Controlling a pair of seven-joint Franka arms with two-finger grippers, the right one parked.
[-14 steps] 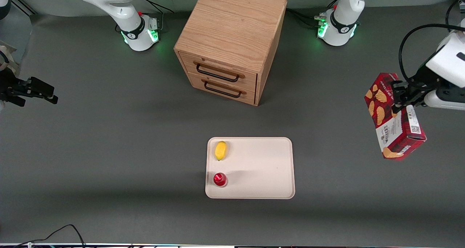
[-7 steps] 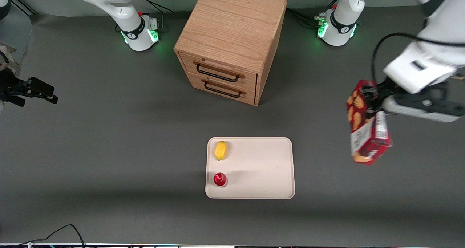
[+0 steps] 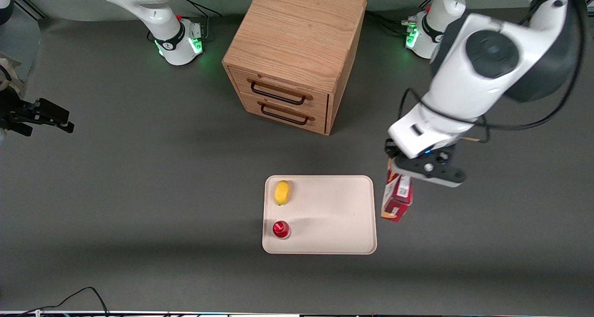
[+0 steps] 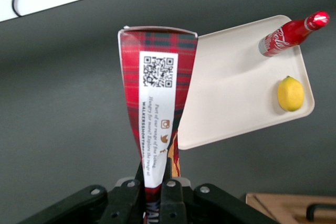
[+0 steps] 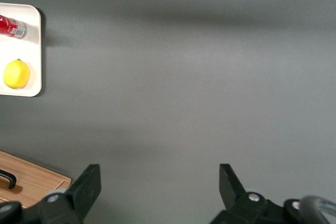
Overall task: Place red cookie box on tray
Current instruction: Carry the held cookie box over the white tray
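Moved: the left arm had swung in from the working arm's end of the table, carrying the red cookie box (image 3: 397, 196) from well off the tray to just beside its edge.
Table: a dark grey surface (image 3: 139, 191) held everything.
Cabinet: a wooden two-drawer cabinet (image 3: 294, 52) stood farther from the front camera than the tray, both drawers closed, each with a dark handle.
Tray: the beige tray (image 3: 334, 215) lay flat in front of the cabinet, most of its surface bare.
Red cookie box: it hung lengthwise from the gripper, off the table, next to the tray's edge on the working arm's side; the wrist view showed its white label with a QR code (image 4: 157, 72).
Gripper: the left gripper (image 4: 156, 187) was clamped on one end of the box, its fingers (image 4: 169, 195) pressed against the carton's sides.
Bottle: a red-capped cola bottle (image 3: 281, 229) stood on the tray.
Lemon: a yellow lemon (image 3: 281, 192) lay on the tray, farther from the front camera than the bottle.
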